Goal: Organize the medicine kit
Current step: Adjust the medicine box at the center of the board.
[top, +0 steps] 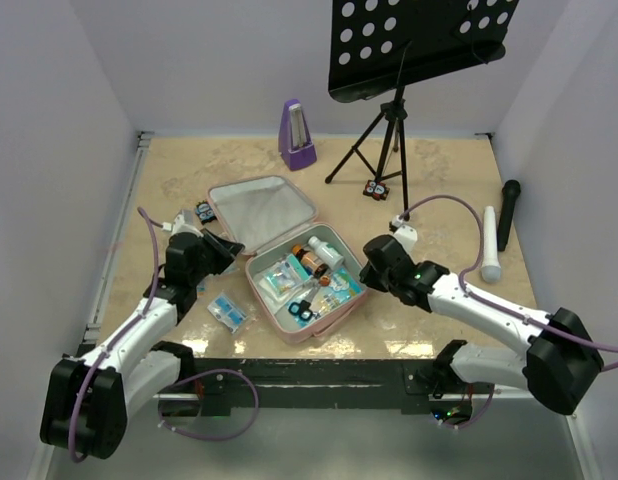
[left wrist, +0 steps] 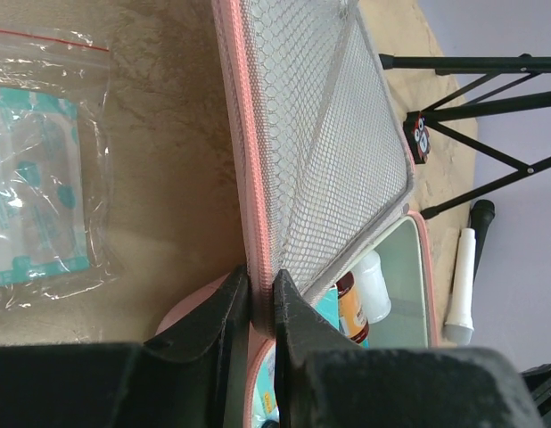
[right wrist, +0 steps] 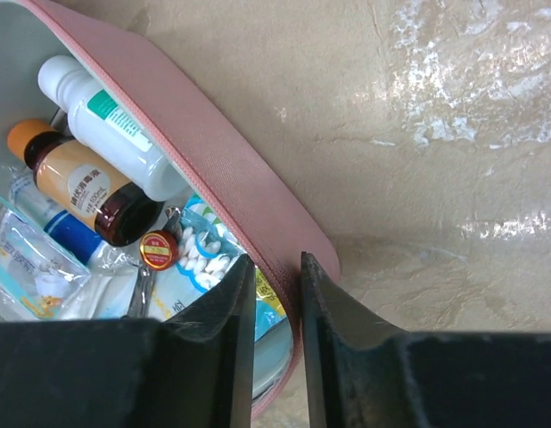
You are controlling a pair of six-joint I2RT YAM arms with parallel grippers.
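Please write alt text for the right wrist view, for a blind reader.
The right gripper grips the pink wall of the open medicine kit. Inside lie a white bottle, a brown bottle and cotton swabs.

In the case (top: 261, 212), bottles (top: 314, 262) and packets (top: 277, 282); left of it, a bag (top: 227, 312); behind, a metronome (top: 296, 136) and a stand (top: 395, 110); at right, a microphone (top: 508, 213).

Grainy pink fabric medicine kit (right wrist: 213, 152), grey mesh lining (left wrist: 320, 134), glossy stone-look table (right wrist: 454, 178).
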